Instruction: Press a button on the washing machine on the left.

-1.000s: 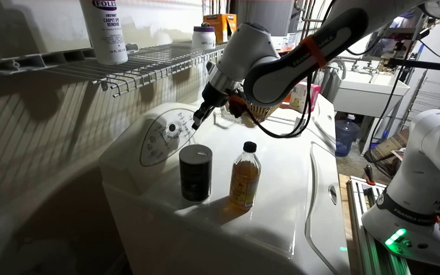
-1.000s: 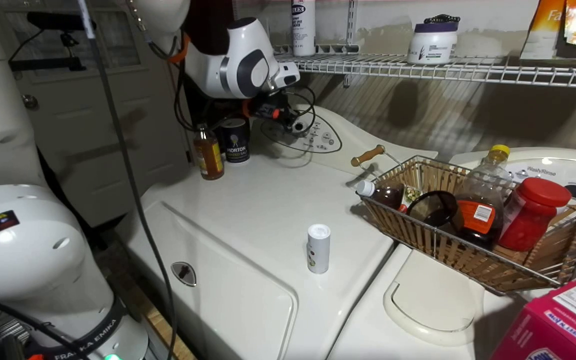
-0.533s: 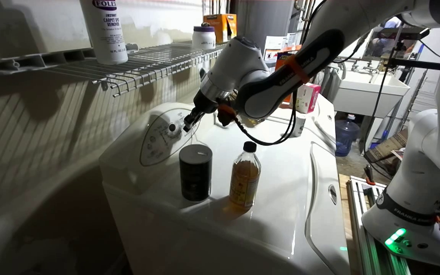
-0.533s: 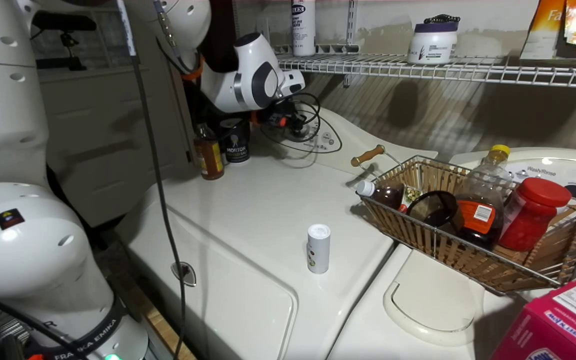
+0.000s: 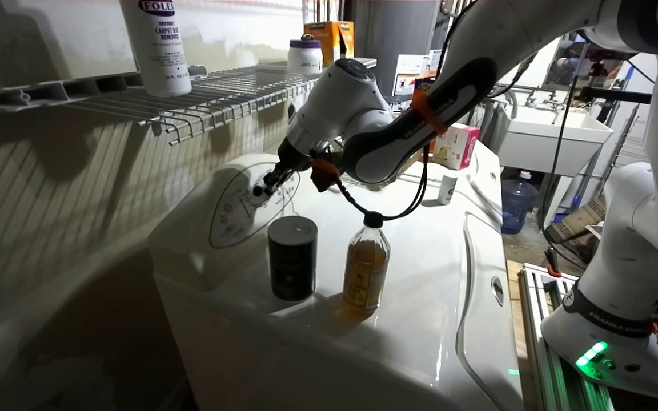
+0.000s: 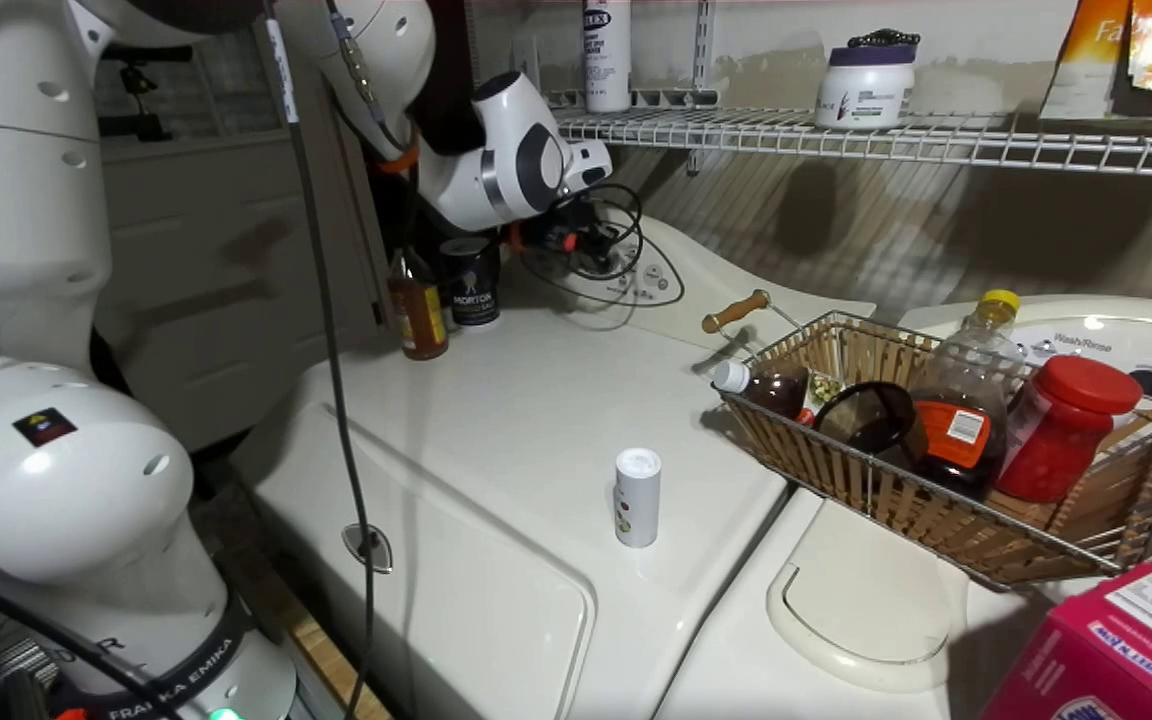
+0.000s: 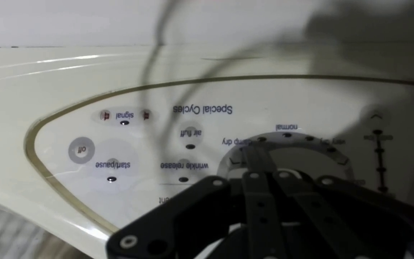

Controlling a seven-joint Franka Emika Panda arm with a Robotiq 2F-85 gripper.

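Washing machine stands below the wire shelf, left of a second white appliance in an exterior view. End effector is at its control panel, fingers pressed together, tips in front of the dial; contact cannot be told. Dark canister and amber bottle stand upright on top.

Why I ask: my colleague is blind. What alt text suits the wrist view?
A black, jointed end effector at the bottom overlaps the light grey, rounded control panel of a glossy white appliance; contact is unclear. Dark printed labels appear upside down; a round grey off button is at left.
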